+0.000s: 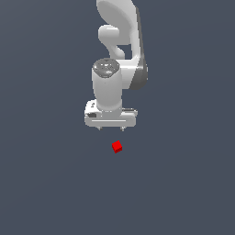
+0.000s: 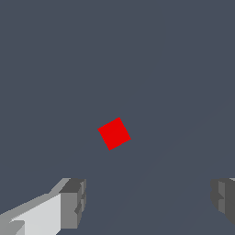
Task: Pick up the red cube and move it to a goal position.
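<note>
Exterior view: one red cube [image 1: 117, 147], small, plain and matte, sits alone on the dark grey floor [image 1: 46, 183], just below my claw [image 1: 111, 129] and clear of it, a touch toward the exterior view's right. My one white arm [image 1: 114, 69] rises above the cube.

Wrist view: the same single cube [image 2: 114, 133], turned diamond-wise, lies ahead of my two fingertips [image 2: 73, 202], which stand spread wide, gripping nothing.

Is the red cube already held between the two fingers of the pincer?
No. In the wrist view the red cube lies apart from both fingers of the open pincer, touching neither.
</note>
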`<state>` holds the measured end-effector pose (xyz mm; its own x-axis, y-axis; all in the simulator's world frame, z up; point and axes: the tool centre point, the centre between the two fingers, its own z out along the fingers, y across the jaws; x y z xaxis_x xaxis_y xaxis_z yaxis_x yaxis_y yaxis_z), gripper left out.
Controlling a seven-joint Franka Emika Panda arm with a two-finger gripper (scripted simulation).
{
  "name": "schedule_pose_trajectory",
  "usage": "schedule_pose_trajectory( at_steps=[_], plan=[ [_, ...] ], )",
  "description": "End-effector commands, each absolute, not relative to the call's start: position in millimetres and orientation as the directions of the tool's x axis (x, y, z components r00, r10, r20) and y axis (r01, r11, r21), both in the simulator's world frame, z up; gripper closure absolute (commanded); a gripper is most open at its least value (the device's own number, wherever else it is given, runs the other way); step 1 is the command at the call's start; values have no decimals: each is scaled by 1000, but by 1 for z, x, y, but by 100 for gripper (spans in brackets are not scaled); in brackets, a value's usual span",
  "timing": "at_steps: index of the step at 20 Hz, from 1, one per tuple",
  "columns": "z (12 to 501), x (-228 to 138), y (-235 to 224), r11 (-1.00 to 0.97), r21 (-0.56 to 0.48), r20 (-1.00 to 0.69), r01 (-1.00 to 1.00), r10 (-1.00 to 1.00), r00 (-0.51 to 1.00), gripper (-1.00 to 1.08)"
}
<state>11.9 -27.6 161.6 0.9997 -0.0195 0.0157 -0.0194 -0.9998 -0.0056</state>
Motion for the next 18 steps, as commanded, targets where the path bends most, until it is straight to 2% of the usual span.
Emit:
schedule_pose_trajectory(
  at_steps=[1,18],
  plan=[
    [152,13,-26,-1000,-5,14,13,13,1000,-92],
    [39,32,-6,-918,-2,3,396,396,918,-92]
  ],
)
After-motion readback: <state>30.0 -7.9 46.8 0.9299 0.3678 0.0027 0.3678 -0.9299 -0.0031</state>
